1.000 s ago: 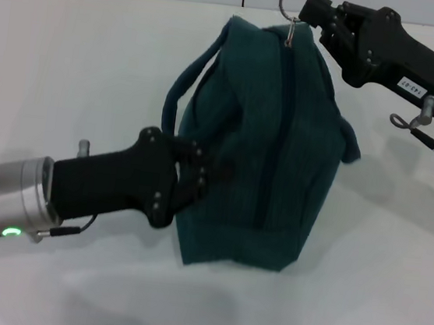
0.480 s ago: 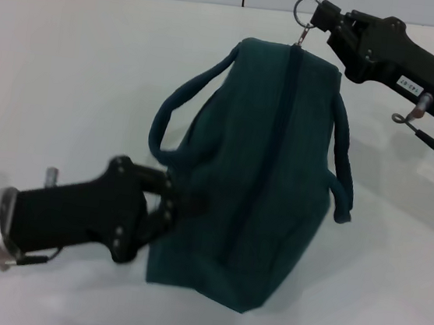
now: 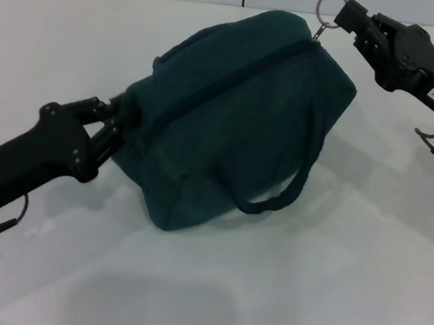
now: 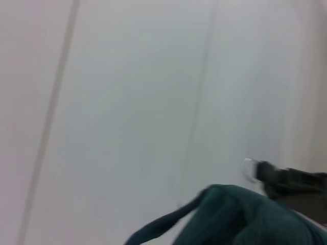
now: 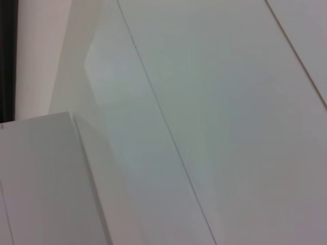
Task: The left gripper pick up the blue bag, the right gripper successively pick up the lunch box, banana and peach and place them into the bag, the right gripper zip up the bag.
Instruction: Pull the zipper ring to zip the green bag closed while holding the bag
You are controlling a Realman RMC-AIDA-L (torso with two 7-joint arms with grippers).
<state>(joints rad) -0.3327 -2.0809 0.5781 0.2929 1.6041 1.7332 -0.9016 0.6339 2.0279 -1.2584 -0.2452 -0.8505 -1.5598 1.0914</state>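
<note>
head view: the blue bag (image 3: 239, 110) is held off the white table (image 3: 359, 288), tilted, zip line running diagonally toward the upper right and apparently closed end to end. the left gripper (image 3: 115, 123) is clamped on the bag's lower-left end, fingers pinching fabric. the right gripper (image 3: 345, 19) is closed on the ring zip pull (image 3: 326, 6) at the upper-right end of the bag. one loop handle (image 3: 280, 193) hangs slack below the body. lunch box, banana and peach are not seen, presumably inside. left wrist view: part of the teal bag (image 4: 240, 219) and a handle strap are seen, with the right gripper (image 4: 263, 172) farther off at the ring; own fingers not shown. right wrist view: only pale panels are seen, nothing of the task. handling judgement: soft fabric, sagging under its load, moderately heavy if filled; no stiff edges, so the end seam or handles are the best hold points. the ring is small and smooth, likely to slip if pulled off-axis.
</note>
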